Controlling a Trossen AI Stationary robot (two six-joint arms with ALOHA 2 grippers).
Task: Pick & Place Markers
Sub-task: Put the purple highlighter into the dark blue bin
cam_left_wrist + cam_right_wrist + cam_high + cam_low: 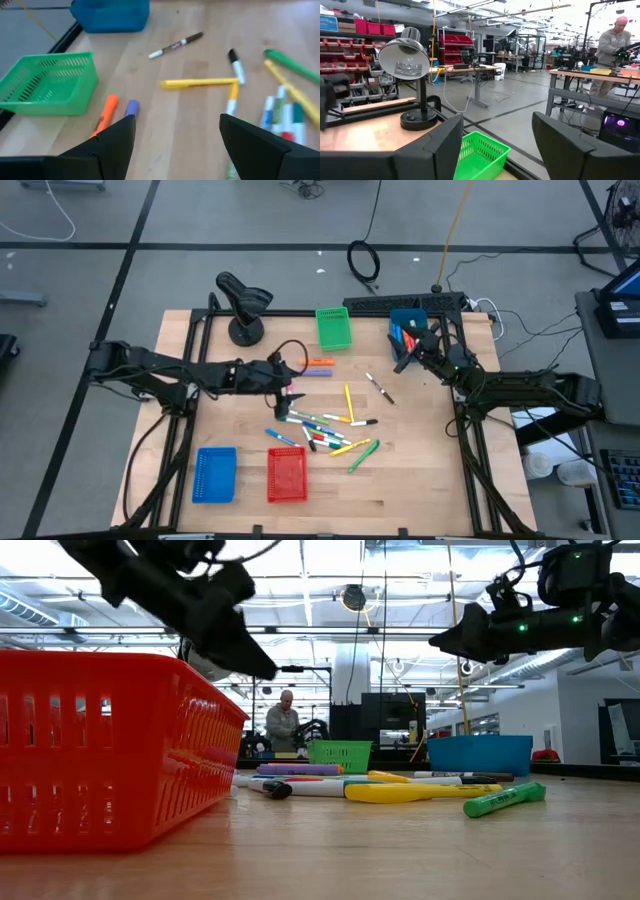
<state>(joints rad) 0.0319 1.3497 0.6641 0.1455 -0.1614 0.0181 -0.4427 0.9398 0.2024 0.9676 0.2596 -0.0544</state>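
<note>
While its two dark fingers stand wide apart with nothing between them, the left gripper (290, 392) hovers above the wooden table (420, 470), just beside the orange marker (104, 115) and the purple-capped one (131, 106) that lie near the green basket (334, 327). Most of the markers (325, 428) lie loose in a cluster at the table's middle, among them a yellow marker (198, 83), a green marker (504, 800) at the cluster's near edge, and a brown one (379, 388) apart toward the right arm. The right gripper (407, 358), fingers likewise spread and empty, hangs beside the dark blue basket (407, 323) at the far right, which already holds a few markers. A red basket (287, 476) and a light blue basket (214, 474) sit at the near edge. A black desk lamp (243, 305) stands at the far left corner. A person (283, 724) is visible in the room beyond. No writing on any marker or basket is legible.
</note>
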